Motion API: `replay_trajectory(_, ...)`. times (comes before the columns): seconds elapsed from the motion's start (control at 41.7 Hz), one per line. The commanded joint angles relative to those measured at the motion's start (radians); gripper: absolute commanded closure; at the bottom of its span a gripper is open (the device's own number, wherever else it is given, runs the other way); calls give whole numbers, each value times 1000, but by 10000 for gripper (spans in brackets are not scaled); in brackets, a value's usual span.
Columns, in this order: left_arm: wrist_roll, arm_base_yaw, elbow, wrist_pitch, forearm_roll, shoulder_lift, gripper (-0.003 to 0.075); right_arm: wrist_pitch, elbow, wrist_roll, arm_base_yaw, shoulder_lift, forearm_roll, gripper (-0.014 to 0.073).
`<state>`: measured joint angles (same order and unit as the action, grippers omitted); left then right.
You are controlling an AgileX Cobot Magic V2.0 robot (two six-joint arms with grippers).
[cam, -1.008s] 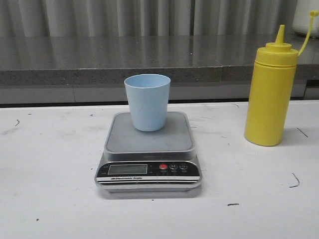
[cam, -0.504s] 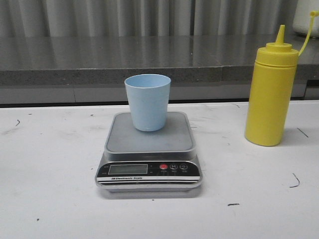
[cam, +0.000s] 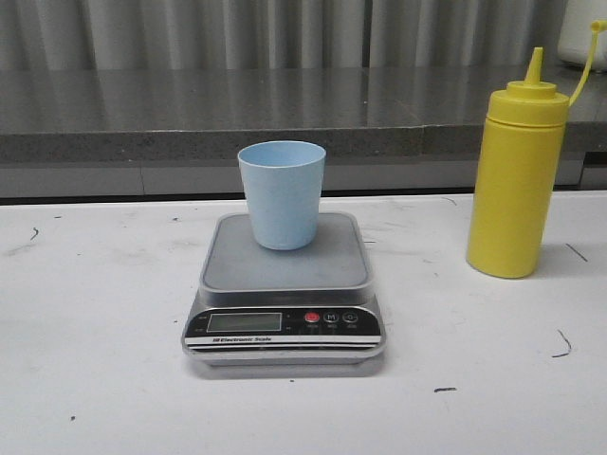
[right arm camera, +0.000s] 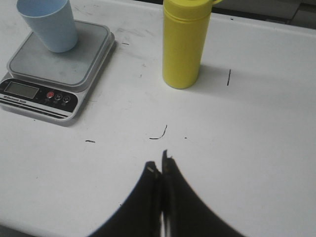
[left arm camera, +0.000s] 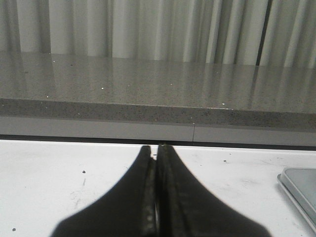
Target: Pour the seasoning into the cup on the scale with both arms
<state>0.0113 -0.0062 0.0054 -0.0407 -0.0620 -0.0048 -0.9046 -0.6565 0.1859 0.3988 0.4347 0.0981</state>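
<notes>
A light blue cup (cam: 281, 193) stands upright on the steel platform of the silver-grey scale (cam: 283, 284) at the table's middle. The yellow seasoning bottle (cam: 516, 171) stands upright to the right of the scale, nozzle up, cap strap hanging off. Neither arm shows in the front view. My left gripper (left arm camera: 157, 149) is shut and empty, low over the white table, with a corner of the scale (left arm camera: 301, 187) off to one side. My right gripper (right arm camera: 158, 164) is shut and empty, well short of the seasoning bottle (right arm camera: 184, 42), cup (right arm camera: 49, 22) and scale (right arm camera: 61, 69).
A grey stone ledge (cam: 237, 114) runs along the table's far edge, with pale curtains behind it. A white container (cam: 583, 33) sits on the ledge at the far right. Small dark marks (right arm camera: 159, 134) dot the white table (cam: 95, 379).
</notes>
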Motion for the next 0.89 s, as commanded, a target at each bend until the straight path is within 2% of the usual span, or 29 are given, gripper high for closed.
replay_trajectory(0.0, 6, -1, 22, 84, -8, -16, 740, 69, -10, -14, -27, -18, 20, 659)
replay_trajectory(0.168, 6, -1, 22, 84, -8, -16, 740, 221, 86, -114, -103, -110, -11, 657)
replay_trajectory(0.288, 6, -1, 22, 84, -8, -16, 740, 388, 208, -192, -179, -178, -14, 657)
replay_trajectory(0.624, 6, -1, 22, 84, -8, -16, 740, 752, 561, -186, -364, -409, -14, 662)
replay_trajectory(0.792, 6, -1, 22, 84, -8, -16, 740, 859, 674, -177, -394, -462, -21, 662)
replay_trajectory(0.864, 6, -1, 22, 84, -8, -16, 740, 850, 677, -172, -397, -461, -36, 662)
